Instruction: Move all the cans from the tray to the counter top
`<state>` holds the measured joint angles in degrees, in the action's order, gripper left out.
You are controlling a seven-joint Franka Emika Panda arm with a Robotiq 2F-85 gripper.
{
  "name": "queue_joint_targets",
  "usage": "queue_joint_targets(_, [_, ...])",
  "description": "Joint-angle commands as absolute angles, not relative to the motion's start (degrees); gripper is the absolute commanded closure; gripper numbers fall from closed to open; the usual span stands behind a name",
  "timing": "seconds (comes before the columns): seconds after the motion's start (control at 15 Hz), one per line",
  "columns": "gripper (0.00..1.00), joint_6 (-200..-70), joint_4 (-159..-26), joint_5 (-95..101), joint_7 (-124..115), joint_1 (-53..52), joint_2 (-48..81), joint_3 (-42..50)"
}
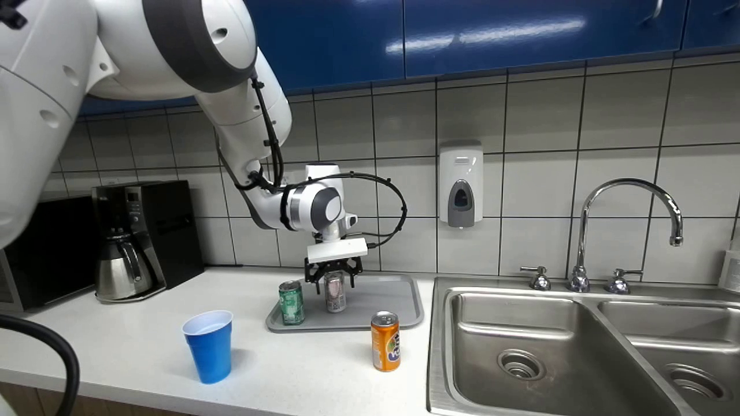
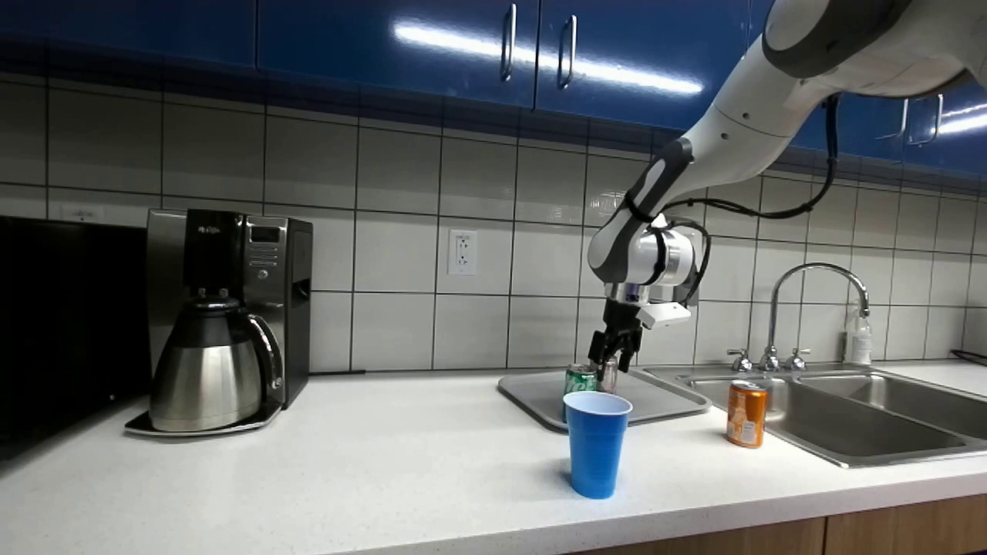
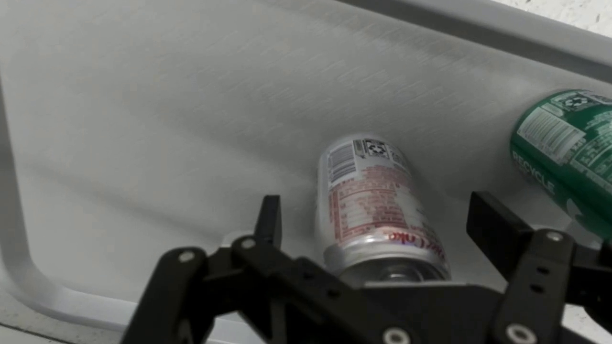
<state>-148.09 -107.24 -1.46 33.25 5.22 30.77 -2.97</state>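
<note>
Nearest, along the bottom of the wrist view, is the black gripper [image 3: 374, 208], its jaws wide apart on either side of the silver-grey can [image 3: 370, 196], gripping nothing. In an exterior view, the white counter top [image 1: 156, 300] spans the lower left, glossy blue cabinets [image 1: 329, 40] and square tiles [image 1: 540, 118] above, the steel sink [image 1: 440, 346] lower right. That can and the green can [image 1: 291, 303] stand upright, long axes vertical, on the matt, round-cornered grey tray [image 1: 381, 297]; the smooth orange can [image 1: 385, 342] stands likewise on the counter top, lower centre.
</note>
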Motion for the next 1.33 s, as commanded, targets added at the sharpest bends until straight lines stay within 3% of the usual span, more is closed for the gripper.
queue_joint_targets(0.0, [0.00, -145.46, -104.04, 0.41, 31.01, 5.55, 32.19, -3.59])
queue_joint_targets(0.33, [0.00, -145.13, -103.12, 0.37, 31.00, 5.48, 32.75, -4.01])
queue_joint_targets(0.4, [0.25, -145.16, -103.12, 0.49, 31.14, 5.46, 32.75, -4.04])
queue_joint_targets(0.47, [0.28, -144.97, -103.00, 0.40, 31.25, 5.50, 32.80, -4.18])
queue_joint_targets(0.8, [0.62, -144.77, -102.79, 0.39, 31.28, 5.57, 32.86, -4.29])
queue_joint_targets(1.27, [0.62, -145.69, -104.64, -0.30, 32.29, 6.34, 31.18, -4.90])
